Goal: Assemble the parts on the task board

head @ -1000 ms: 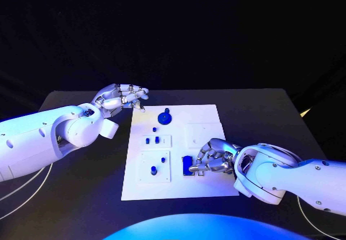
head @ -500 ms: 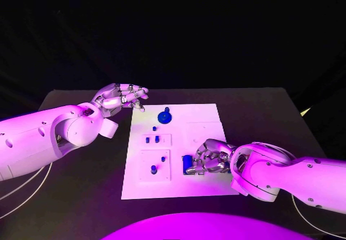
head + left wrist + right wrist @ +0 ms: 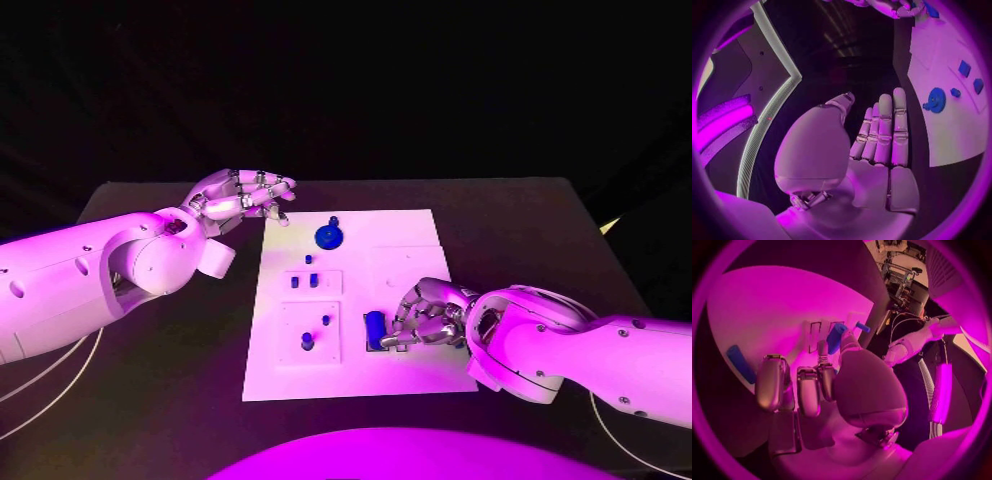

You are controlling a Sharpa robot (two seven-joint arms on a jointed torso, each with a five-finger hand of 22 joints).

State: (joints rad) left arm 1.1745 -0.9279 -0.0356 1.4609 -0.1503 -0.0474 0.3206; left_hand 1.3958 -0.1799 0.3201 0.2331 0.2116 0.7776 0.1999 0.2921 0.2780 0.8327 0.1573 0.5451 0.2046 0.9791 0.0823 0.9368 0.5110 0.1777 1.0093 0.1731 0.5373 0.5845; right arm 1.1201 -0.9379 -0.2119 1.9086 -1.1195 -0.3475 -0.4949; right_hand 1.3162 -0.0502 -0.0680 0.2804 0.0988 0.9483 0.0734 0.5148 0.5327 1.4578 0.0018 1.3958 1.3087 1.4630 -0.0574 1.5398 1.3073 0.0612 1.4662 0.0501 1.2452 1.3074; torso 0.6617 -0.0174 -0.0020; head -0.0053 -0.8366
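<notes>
White and rectangular, the task board (image 3: 411, 228) is lying in the middle of a black table (image 3: 548, 230). Small blue parts are sitting on it: a round disc-shaped blue part (image 3: 329, 236) near the far edge, small blue pegs (image 3: 303, 281) in a square panel at the left of the near half, and an oblong blue part (image 3: 375, 328) lying near the right side of the near half. The silver right hand (image 3: 418, 318) is resting over the board with its fingers curled against the oblong part; whether it is gripping the part cannot be told. The silver left hand (image 3: 242, 194) is hovering just beside the board's far left corner, fingers straight and together in its wrist view, holding nothing.
</notes>
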